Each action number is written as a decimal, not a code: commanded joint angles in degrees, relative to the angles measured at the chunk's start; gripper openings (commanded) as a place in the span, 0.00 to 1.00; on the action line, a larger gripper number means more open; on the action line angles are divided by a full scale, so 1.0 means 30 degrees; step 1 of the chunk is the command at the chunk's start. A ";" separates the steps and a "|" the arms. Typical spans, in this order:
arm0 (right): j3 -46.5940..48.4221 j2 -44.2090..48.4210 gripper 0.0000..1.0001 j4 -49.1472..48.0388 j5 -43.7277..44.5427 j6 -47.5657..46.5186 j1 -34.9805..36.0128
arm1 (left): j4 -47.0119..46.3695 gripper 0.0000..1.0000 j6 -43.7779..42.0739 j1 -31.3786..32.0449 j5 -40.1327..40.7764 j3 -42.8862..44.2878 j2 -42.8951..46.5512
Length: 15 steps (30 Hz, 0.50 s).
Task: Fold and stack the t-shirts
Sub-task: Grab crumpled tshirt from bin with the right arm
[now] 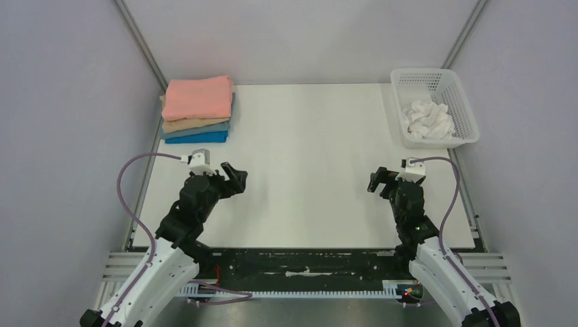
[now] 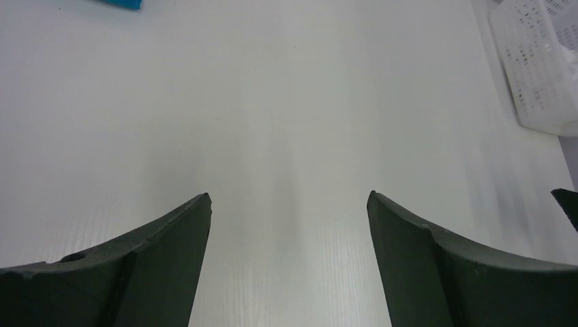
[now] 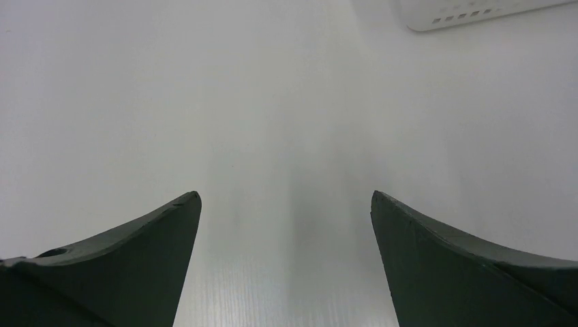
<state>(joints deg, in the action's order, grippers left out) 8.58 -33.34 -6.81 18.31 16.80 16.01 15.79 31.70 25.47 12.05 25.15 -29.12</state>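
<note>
A stack of folded t-shirts sits at the table's far left: salmon pink [image 1: 198, 97] on top, then tan [image 1: 193, 125], grey-blue [image 1: 204, 129] and bright blue [image 1: 197, 137] at the bottom. A corner of the bright blue one shows in the left wrist view [image 2: 124, 3]. A crumpled white t-shirt [image 1: 427, 120] lies in the white mesh basket [image 1: 463, 102] at the far right. My left gripper [image 1: 234, 178] is open and empty over the bare table, below the stack. My right gripper [image 1: 379, 181] is open and empty, in front of the basket.
The basket also shows at the top right of the left wrist view [image 2: 535, 61] and its rim at the top of the right wrist view [image 3: 470, 13]. The white table [image 1: 307, 150] spreads between the arms. Grey walls enclose the table.
</note>
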 commanded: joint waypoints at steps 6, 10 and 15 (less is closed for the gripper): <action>0.1904 0.0041 0.98 -0.2707 -0.1300 -0.1051 -0.0009 | -0.0504 0.94 0.0582 -0.0016 0.0184 0.0077 0.0023; 0.4696 -0.1968 0.98 -0.2314 0.0438 -0.1469 -0.0012 | -0.0401 0.98 0.0576 -0.0002 -0.0194 0.0150 -0.0055; 1.1099 -0.7392 0.98 0.0588 0.3919 -0.3473 -0.0608 | -0.0224 0.98 0.0370 -0.0025 -0.0494 0.0326 -0.0063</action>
<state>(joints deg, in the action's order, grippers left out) 27.51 -45.58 -8.99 20.99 11.97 15.92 16.10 31.97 25.47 11.46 25.15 -29.32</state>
